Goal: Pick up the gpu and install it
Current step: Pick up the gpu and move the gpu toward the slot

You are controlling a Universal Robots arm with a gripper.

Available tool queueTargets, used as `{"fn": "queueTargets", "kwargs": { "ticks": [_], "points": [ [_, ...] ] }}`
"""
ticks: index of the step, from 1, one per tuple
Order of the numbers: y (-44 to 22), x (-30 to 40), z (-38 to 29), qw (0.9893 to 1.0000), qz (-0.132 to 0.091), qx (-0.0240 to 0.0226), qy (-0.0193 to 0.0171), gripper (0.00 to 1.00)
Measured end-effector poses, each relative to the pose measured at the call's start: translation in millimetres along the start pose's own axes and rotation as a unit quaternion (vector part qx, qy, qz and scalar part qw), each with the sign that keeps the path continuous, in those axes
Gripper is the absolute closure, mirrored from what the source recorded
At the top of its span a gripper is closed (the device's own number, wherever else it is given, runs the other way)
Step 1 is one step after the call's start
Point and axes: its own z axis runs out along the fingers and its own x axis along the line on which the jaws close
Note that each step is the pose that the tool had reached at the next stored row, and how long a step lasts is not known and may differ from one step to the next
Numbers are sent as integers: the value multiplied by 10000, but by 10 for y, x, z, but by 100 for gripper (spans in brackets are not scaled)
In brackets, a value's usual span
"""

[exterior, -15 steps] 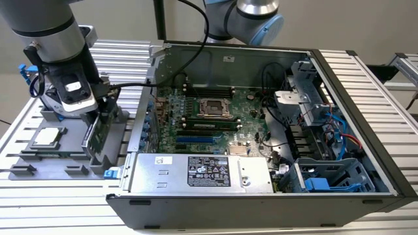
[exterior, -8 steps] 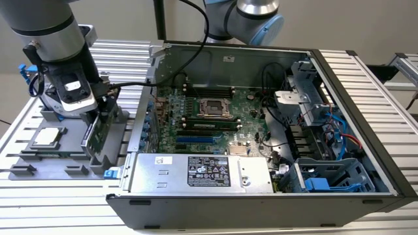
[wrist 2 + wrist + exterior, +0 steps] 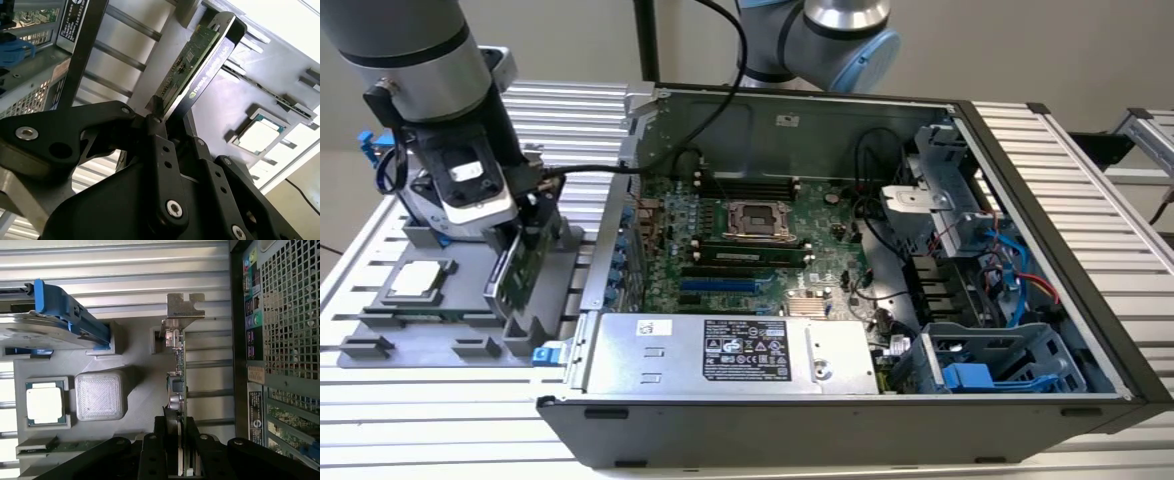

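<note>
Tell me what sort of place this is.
Probably a robotics lab bench set up for computer assembly: an open computer case with its motherboard exposed lies on a slatted metal table, a grey parts tray beside it holds a processor, and the gripper grips the gpu at that tray.

Exterior view: off arm, high, angled down over open computer case (image 3: pixel 854 440) and grey tray (image 3: pixel 467 270) at exterior view's left, mid distance.
Both wrist views: very close, riding behind gripper (image 3: pixel 177 422), looking past it down onto tray.
All three share gpu (image 3: pixel 177 375), tray, processor chip (image 3: pixel 46 402), case wall.
</note>
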Motion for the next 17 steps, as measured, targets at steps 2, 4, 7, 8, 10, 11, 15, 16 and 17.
{"fn": "queueTargets", "kwargs": {
  "ticks": [2, 4, 7, 8, 10, 11, 15, 16, 17],
  "points": [
    [1, 0, -22, 10000, -1, 0, 0, 100],
    [2, -1, -44, 10000, -4, 0, 0, 100],
    [4, -2, -78, 10000, -6, 0, 1, 100],
    [5, -2, -88, 10000, -7, 0, 1, 100],
    [6, -3, -105, 10000, -8, 0, 0, 100],
    [6, -3, -114, 10000, -8, 0, 0, 100],
    [7, -5, -152, 10000, -11, 0, 0, 100],
    [8, -5, -161, 10000, -12, 0, 1, 100],
    [9, -5, -169, 10000, -11, 0, 1, 100]
  ]
}}
